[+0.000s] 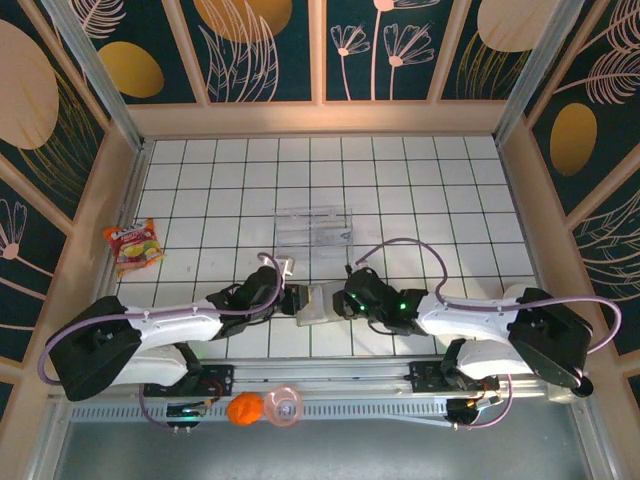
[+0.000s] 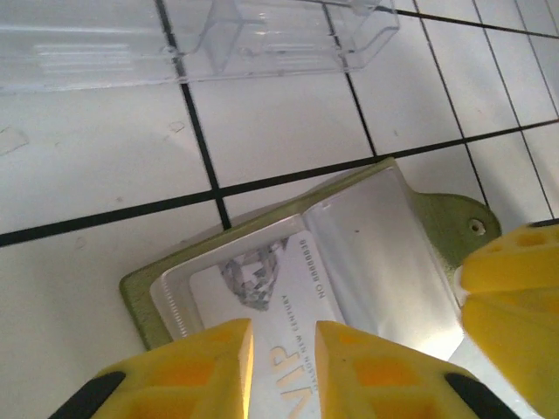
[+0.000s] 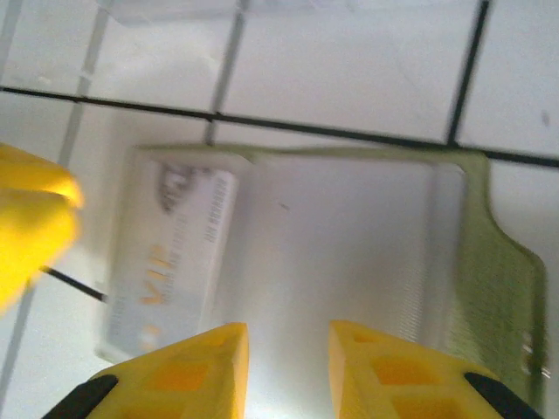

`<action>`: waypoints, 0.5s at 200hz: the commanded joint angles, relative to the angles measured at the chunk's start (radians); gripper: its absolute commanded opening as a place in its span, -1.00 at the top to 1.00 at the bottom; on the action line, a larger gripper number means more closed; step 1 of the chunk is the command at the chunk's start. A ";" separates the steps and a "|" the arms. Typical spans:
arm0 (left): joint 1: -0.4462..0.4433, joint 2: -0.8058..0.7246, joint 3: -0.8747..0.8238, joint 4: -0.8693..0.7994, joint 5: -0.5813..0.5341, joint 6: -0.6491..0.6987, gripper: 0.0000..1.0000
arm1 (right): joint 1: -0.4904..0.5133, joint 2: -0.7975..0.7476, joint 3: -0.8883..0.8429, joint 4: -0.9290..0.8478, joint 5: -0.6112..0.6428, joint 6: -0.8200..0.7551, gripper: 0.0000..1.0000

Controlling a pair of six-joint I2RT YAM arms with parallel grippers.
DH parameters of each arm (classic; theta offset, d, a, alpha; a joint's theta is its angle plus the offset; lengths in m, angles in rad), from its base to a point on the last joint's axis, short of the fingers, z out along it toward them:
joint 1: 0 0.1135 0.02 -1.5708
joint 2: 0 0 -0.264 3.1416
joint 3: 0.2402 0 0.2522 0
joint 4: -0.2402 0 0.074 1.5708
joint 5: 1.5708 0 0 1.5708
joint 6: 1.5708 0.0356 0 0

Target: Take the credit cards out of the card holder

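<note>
1. Left gripper (image 2: pixel 284 371) jaws stood narrowly parted, card (image 2: pixel 262 279) beneath and just ahead, inside open holder (image 2: pixel 441 218).
2. Right gripper (image 3: pixel 288 371) jaws parted over holder.
3. Risk: unpinned holder might lift with card.

White desk (image 1: pixel 200 180), black grid lines; dark teal wall panels (image 1: pixel 265 60) at 9, 12, 3 o'clock, gold ovals, pale leaf outlines; light wood frame (image 1: pixel 320 118); metal rail (image 1: pixel 330 370) at 6 o'clock; bright even light
</note>
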 commanded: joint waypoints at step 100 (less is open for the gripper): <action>0.000 0.123 -0.027 0.043 0.029 -0.039 0.90 | -0.185 0.204 0.030 0.208 -0.376 0.022 0.54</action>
